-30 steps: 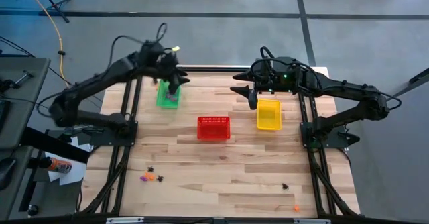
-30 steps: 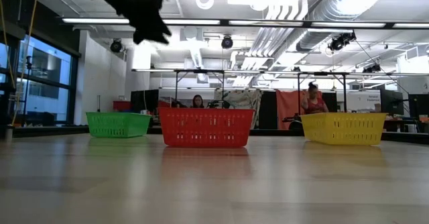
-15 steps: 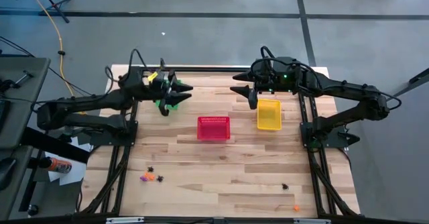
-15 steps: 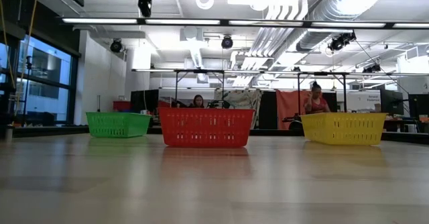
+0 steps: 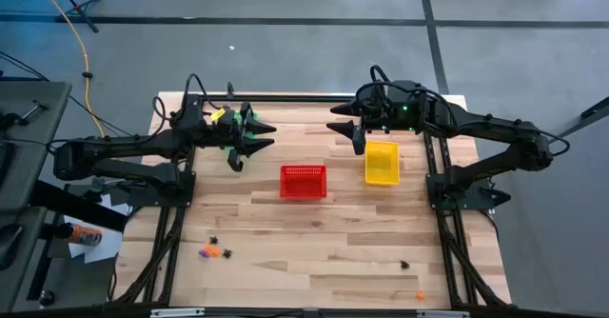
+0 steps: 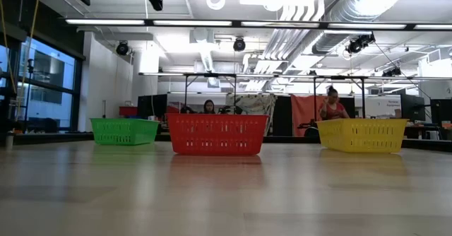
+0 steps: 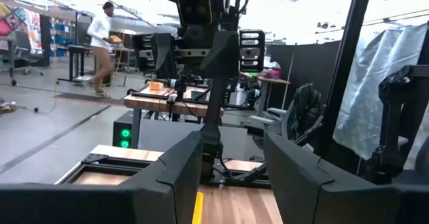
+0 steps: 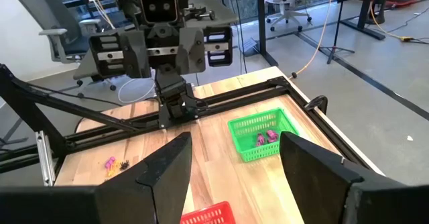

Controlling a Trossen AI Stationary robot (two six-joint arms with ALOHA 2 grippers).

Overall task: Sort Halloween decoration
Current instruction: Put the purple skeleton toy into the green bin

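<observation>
The Halloween decoration shows as tiny trinkets. Orange, purple and black ones [image 5: 211, 251] lie near the table's front left. A black one [image 5: 404, 264] and an orange one [image 5: 420, 295] lie at the front right. Purple ones [image 8: 266, 137] lie in the green basket [image 8: 263, 135]. My left gripper [image 5: 265, 136] hangs open and level above the green basket, pointing toward the table's right, with nothing between its fingers [image 7: 231, 177]. My right gripper [image 5: 341, 135] stands open and empty in the air at the far edge, left of the yellow basket [image 5: 382, 162].
The red basket [image 5: 304, 182] stands mid-table between the green and yellow ones. In the low view the three stand in a row: green [image 6: 124, 131], red [image 6: 217, 134], yellow [image 6: 361, 135]. People [image 6: 330, 103] are in the room behind. Bare wood lies in front of the baskets.
My left gripper has tipped up from pointing down into the green basket until it points level toward the table's right. It has risen and moved a little toward the table's front. For the last half second it has kept almost still. The trinkets and baskets have not moved.
</observation>
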